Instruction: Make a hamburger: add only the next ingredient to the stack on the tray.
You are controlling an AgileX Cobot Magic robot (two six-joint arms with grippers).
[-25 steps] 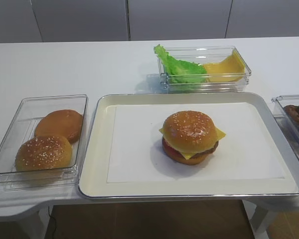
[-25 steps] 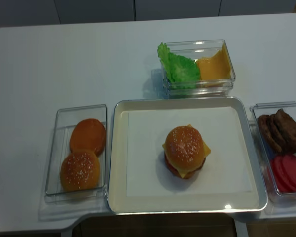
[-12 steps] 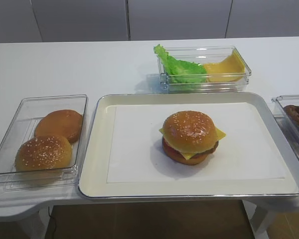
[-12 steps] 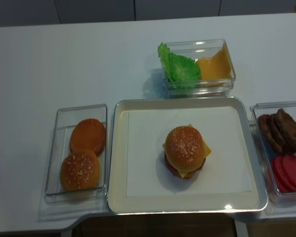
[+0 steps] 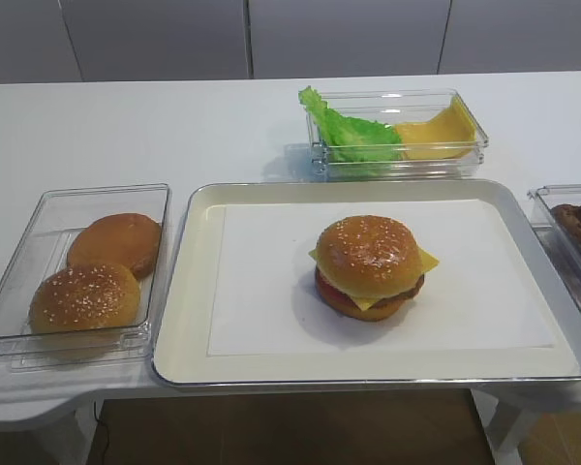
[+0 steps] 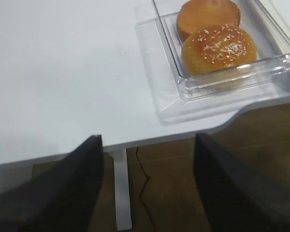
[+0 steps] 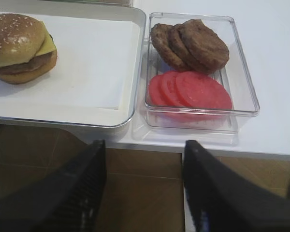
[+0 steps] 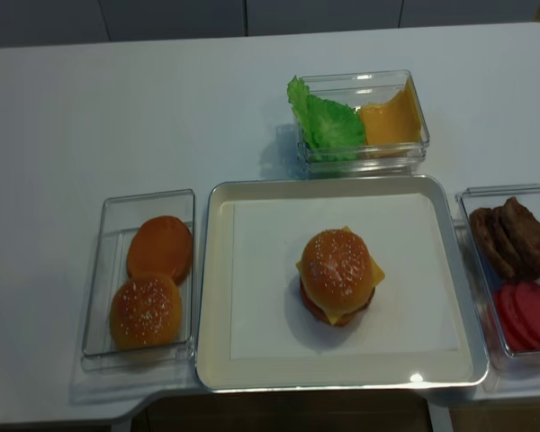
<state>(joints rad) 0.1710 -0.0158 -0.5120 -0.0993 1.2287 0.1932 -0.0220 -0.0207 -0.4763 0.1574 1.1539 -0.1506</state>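
Note:
The hamburger [image 5: 368, 267] stands a little right of centre on the cream tray [image 5: 188, 291]; a sesame-seeded bun top [image 5: 368, 252] caps the stack over the yellow cheese, patty, tomato and bun base. The right wrist view has it at the upper left [image 7: 20, 46]. Another seeded bun top [image 6: 218, 48] lies in the clear left bin [image 5: 39, 218], beside a smooth bun [image 5: 116, 242]. My left gripper [image 6: 147, 145] hangs open and empty off the table's front edge, near that bin. My right gripper [image 7: 145, 147] is open and empty too, below the table edge by the tray's right corner. Neither arm appears in the high views.
A clear bin with lettuce and cheese [image 5: 397, 131] stands behind the tray. A clear bin [image 7: 244, 72] with brown patties [image 7: 191, 43] and tomato slices [image 7: 193, 92] sits to the tray's right. The table's front edge and a white table leg [image 6: 122, 188] are close to both grippers.

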